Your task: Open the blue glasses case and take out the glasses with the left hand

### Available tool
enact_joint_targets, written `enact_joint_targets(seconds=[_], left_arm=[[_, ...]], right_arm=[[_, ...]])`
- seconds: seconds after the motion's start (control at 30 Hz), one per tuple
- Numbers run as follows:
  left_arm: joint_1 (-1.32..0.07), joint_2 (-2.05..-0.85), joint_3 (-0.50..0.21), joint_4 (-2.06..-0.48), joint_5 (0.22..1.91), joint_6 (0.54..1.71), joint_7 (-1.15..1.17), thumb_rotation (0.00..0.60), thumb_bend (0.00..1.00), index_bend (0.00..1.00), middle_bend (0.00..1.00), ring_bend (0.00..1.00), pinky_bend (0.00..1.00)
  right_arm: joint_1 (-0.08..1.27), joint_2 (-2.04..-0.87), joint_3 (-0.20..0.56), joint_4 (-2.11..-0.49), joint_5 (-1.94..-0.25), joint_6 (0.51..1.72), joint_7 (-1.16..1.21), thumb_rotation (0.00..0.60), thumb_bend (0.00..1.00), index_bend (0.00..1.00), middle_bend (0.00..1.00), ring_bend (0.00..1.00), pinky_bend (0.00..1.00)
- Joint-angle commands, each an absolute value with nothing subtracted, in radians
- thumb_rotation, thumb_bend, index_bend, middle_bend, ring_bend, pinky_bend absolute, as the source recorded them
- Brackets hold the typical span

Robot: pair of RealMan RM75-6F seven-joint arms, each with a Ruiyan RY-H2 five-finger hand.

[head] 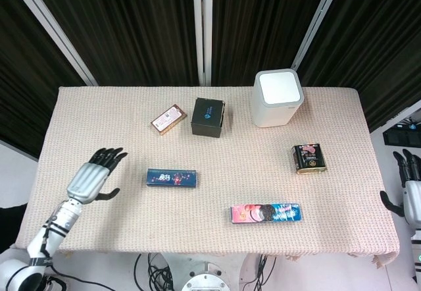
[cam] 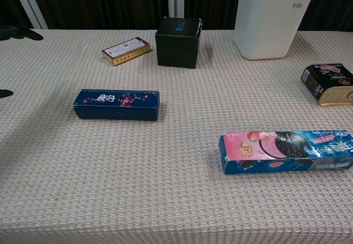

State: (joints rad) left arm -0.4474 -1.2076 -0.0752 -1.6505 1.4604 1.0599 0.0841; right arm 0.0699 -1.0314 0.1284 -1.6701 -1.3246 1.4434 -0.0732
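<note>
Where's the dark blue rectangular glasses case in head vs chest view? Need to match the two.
Head view: the dark blue rectangular glasses case lies left of centre, closed, right of the open left hand.
Chest view: the case lies at left-centre, closed.
Shared landmark: the black cube-shaped box sits behind the case and a little to its right in both.
</note>
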Motion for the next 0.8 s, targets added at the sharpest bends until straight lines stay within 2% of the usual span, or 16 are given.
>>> enact_joint_targets(seconds=[0.03,0.43,0.7,0.8], left_arm=[[-0.483,-1.247,-0.080,-1.642,1.441,1.013,0.096,0.600,0.26,0.06,0.01,0.00,0.05],[-0.576,-1.344,-0.081,-1.590,1.371,0.870,0.069,0.600,0.27,0.06,0.03,0.00,0.05],[-0.609,-1.384,-0.076,-1.554,1.349,0.837,0.069,0.600,0.27,0.05,0.05,0.00,0.05],[-0.614,-1.393,-0.074,-1.546,1.346,0.838,0.067,0.600,0.27,0.05,0.09,0.00,0.05]], right_arm=[[0.071,-1.032,0.128,-1.665,-1.322,1.437,-0.068,0.600,0.24,0.00,0.00,0.00,0.00],[0.074,-1.043,0.126,-1.633,-1.314,1.416,-0.037,0.600,0.24,0.00,0.00,0.00,0.00],[0.072,-1.048,0.129,-1.619,-1.303,1.411,-0.022,0.600,0.24,0.00,0.00,0.00,0.00],[0.073,-1.050,0.130,-1.612,-1.298,1.406,-0.019,0.600,0.24,0.00,0.00,0.00,0.00]])
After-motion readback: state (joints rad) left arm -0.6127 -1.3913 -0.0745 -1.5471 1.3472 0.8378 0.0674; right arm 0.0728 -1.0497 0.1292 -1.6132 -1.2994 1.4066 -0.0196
